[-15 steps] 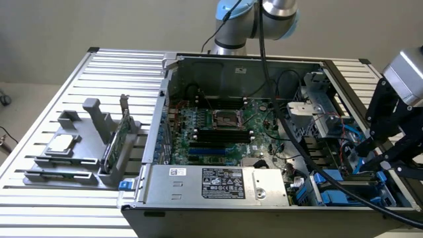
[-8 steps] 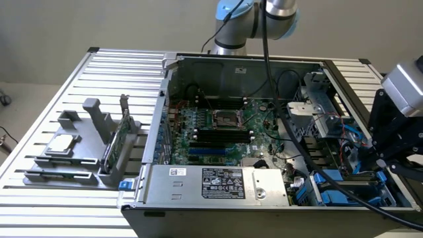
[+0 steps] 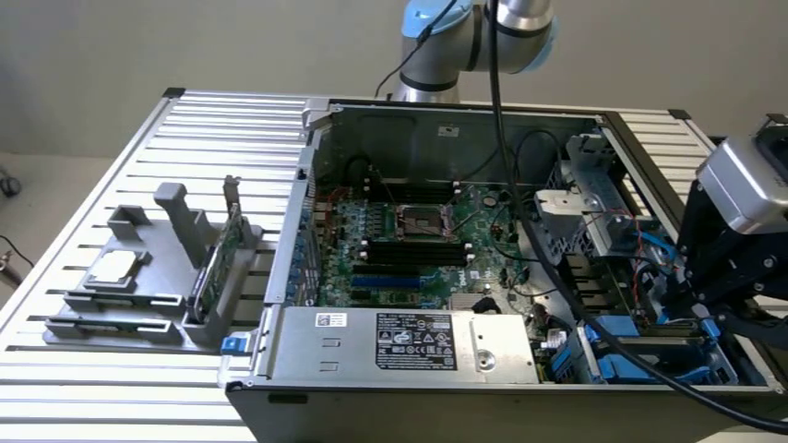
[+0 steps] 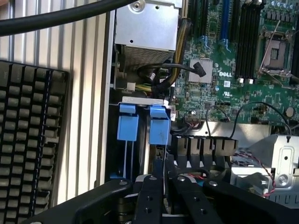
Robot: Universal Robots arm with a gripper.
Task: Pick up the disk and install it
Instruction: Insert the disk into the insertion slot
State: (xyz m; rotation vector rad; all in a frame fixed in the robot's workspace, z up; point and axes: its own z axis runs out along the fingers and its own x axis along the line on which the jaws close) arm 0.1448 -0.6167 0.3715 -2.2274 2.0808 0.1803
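The disk (image 4: 160,125) stands on edge in the drive cage (image 3: 671,355) at the lower right of the exterior view, beside 1 more blue carrier (image 4: 127,122). Its long edge runs from the gripper (image 4: 164,164) toward the power supply (image 4: 145,28). The fingers are drawn close together on that narrow edge. The contact is dark, and the disk's faces are hidden. The computer case (image 3: 493,415) sits on a slatted aluminium table (image 3: 74,277) before a plain wall.
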